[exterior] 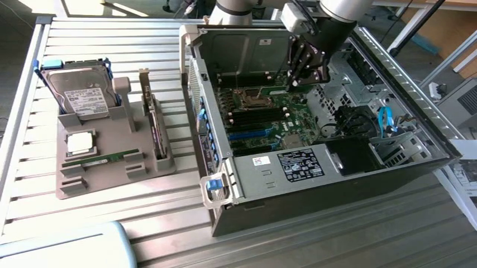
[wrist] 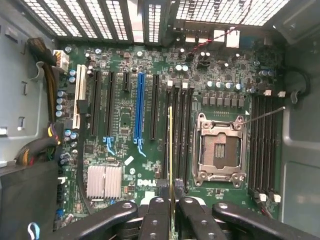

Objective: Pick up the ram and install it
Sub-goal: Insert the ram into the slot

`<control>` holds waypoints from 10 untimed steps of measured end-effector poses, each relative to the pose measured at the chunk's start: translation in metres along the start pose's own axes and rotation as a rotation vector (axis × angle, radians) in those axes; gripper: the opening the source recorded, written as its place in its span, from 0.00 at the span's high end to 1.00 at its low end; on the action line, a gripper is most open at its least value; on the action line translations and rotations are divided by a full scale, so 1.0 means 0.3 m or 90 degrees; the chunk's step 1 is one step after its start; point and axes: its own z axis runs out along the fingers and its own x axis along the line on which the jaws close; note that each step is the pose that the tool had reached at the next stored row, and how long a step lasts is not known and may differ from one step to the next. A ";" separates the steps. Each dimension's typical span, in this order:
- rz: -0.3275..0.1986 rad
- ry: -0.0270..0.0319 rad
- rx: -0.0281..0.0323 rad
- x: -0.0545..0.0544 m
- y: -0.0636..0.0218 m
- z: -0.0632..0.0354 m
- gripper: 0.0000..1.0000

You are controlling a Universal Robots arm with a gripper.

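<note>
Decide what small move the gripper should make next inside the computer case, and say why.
Probably shift forward towards the slots' far end before lowering: the gripper holds the ram edge-on, lined up along the memory slots beside the processor socket, seemingly not yet seated.

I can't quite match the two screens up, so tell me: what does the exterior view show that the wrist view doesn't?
Exterior view: a grey tray holding an upright hard drive, beside the open computer case. Wrist view: the ram seen edge-on, gripped in the tool and lined up along the long black slots. Both: the green motherboard and the tool reaching into the case.
</note>
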 end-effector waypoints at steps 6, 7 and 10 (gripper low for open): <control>0.040 -0.0010 0.0015 -0.002 0.015 0.032 0.86; 0.040 -0.0011 0.0015 -0.002 0.025 0.036 0.86; 0.040 -0.0010 0.0015 -0.002 0.049 0.049 0.86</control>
